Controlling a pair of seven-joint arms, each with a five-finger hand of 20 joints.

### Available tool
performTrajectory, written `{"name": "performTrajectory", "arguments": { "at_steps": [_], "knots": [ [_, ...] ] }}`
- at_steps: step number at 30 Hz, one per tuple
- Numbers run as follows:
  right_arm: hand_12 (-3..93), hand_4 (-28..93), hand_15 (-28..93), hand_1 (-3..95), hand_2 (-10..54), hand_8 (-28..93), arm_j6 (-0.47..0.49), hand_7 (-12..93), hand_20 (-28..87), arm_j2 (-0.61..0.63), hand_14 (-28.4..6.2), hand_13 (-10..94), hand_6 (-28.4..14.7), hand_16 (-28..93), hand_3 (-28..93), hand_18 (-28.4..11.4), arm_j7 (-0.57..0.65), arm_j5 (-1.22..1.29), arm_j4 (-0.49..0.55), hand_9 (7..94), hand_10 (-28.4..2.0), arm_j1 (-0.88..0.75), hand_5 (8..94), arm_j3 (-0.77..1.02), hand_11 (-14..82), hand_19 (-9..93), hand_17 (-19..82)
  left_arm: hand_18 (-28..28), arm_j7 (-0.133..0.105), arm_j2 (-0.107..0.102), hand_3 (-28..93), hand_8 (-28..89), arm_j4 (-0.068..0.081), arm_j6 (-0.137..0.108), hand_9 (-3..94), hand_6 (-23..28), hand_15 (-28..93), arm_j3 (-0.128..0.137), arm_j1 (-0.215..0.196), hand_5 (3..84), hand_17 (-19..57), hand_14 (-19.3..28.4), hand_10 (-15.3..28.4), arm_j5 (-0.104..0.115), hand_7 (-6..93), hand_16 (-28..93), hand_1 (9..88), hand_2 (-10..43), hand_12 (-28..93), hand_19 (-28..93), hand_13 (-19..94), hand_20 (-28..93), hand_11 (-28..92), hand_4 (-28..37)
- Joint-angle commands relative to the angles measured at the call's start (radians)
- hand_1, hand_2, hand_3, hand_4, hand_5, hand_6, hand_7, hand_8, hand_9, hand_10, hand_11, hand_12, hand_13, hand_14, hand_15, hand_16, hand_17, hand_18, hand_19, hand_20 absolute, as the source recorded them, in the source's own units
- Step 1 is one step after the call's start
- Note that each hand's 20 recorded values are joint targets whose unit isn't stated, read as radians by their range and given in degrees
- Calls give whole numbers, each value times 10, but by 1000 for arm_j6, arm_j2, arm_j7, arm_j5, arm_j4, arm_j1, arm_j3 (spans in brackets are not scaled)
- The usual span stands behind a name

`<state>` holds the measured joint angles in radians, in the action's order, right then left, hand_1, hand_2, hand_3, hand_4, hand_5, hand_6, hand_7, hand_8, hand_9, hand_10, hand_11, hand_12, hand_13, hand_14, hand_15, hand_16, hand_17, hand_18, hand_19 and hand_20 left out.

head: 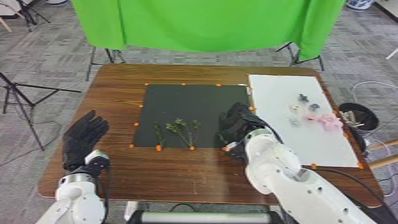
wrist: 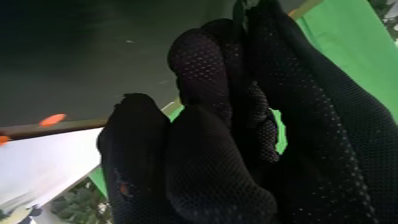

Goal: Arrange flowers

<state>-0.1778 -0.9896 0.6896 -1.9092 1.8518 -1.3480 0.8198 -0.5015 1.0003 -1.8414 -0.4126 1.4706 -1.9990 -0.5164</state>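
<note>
Green cloth [head: 213, 25] beyond the wooden table [head: 178, 185].
Grey patterned carpet [head: 53, 62] surrounds the table; a black tripod [head: 12, 86] stands to its left, and a blue-and-white pot [head: 360, 4] sits well beyond its far right corner.

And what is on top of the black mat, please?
Thin green stems lie on the near part of the black mat. The right hand covers part of its right side; what is beneath cannot be seen.

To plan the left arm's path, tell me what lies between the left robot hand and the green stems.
The head view shows brown wooden table, then the black mat with an orange marker at its edge.
</note>
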Motion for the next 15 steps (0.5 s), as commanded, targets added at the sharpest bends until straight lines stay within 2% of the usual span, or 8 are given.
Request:
{"name": "performTrajectory", "arguments": {
  "at_steps": [1, 11, 15],
  "knots": [
    [245, 121, 749, 515, -88, 191, 11, 424, 528, 5, 6, 937, -80, 159, 610, -93, 2, -12, -6, 922, -125, -22, 786, 14, 504, 932, 796, 152, 20, 6, 704, -80, 0, 11, 498, 52, 240, -1, 0, 508, 215, 166, 149, -11, 162, -26, 345, 54, 96, 245, 442, 260, 234, -182],
    [251, 101, 740, 507, -89, 180, 13, 420, 526, 12, 6, 937, -70, 163, 602, -92, 1, -11, -3, 911, -129, -39, 776, 17, 503, 932, 786, 151, 20, 4, 705, -80, -2, 11, 497, 52, 240, -2, -5, 507, 214, 166, 149, -10, 162, -26, 341, 51, 97, 243, 442, 258, 234, -181],
    [252, 92, 732, 507, -94, 174, 9, 419, 525, 20, 4, 937, -66, 166, 602, -93, 5, -10, 6, 907, -131, -41, 771, 14, 500, 932, 782, 152, 22, 4, 708, -80, 2, 14, 496, 52, 240, -7, 6, 507, 213, 167, 148, -13, 162, -25, 339, 48, 97, 244, 441, 258, 235, -180]
  ]
}}
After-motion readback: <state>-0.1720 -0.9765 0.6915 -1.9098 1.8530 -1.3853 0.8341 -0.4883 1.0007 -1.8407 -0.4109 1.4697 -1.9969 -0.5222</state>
